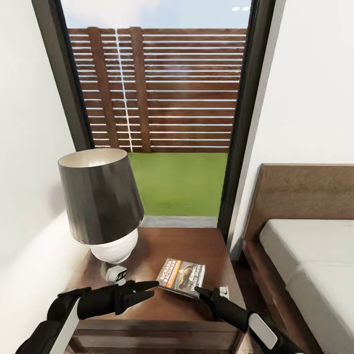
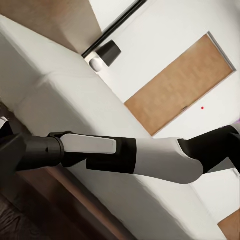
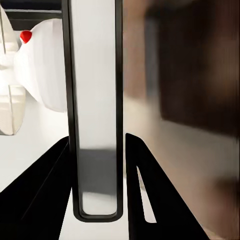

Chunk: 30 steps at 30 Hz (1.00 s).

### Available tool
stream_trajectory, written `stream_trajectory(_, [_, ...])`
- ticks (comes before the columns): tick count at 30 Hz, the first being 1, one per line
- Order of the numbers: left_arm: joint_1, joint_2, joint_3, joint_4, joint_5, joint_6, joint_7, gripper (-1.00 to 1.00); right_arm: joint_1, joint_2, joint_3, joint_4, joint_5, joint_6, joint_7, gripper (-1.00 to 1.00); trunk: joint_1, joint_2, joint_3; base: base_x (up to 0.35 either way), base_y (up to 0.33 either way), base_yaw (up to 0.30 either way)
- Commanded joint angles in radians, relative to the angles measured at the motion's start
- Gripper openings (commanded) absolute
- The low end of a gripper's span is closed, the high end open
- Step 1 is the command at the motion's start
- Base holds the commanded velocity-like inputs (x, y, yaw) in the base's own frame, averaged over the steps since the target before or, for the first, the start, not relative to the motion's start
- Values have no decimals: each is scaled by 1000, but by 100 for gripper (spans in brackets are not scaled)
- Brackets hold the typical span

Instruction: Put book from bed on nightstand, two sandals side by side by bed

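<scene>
Both arms sat lowest in my head view, over the near edge of the nightstand [image 1: 196,241]. My right pincer [image 1: 202,293] had its tip at the near edge of the book [image 1: 181,278], which lay flat on the glossy top, cover up. On the right wrist camera the two black fingers [image 3: 145,200] stood on either side of a thin upright slab with dark edges, which I took for the book seen edge-on; they looked closed on it, though I could not see actual contact.

My left pincer [image 1: 145,290] hung just left of the book, pointing toward it, fingers nearly together with nothing between them. Beyond it stood a lamp [image 1: 101,204] with a dark shade and white round base, and a small white object [image 1: 116,274] lay near that base.

To the right of my right pincer, the bed [image 1: 314,255] showed its grey mattress and brown headboard. Straight ahead, a tall window [image 1: 162,113] gave onto grass and a slatted fence.

The left wrist camera looked across my right arm [image 2: 125,155] at the mattress [image 2: 75,100].
</scene>
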Motion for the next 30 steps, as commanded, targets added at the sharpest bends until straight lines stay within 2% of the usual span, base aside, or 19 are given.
stream_trajectory(1, [0, 1, -2, 0, 6, 11, 0, 100, -1, -1, 5, 0, -11, 6, 0, -100, 0, -1, -5, 0, 0, 0])
stream_trajectory(4, [0, 1, -2, 0, 6, 11, 0, 100, -1, -1, 5, 0, -11, 6, 0, -100, 2, -1, -17, 0, 0, 0])
stream_trajectory(26, [0, 2, 12, 0, 6, 11, 0, 100, -1, -1, 5, 0, -11, 6, 0, -100, 2, -1, -17, 32, 0, 0])
stream_trajectory(30, [0, 1, 16, 0, 6, 11, 0, 100, -1, -1, 5, 0, -11, 6, 0, -100, 3, -2, -28, 0, 0, 0])
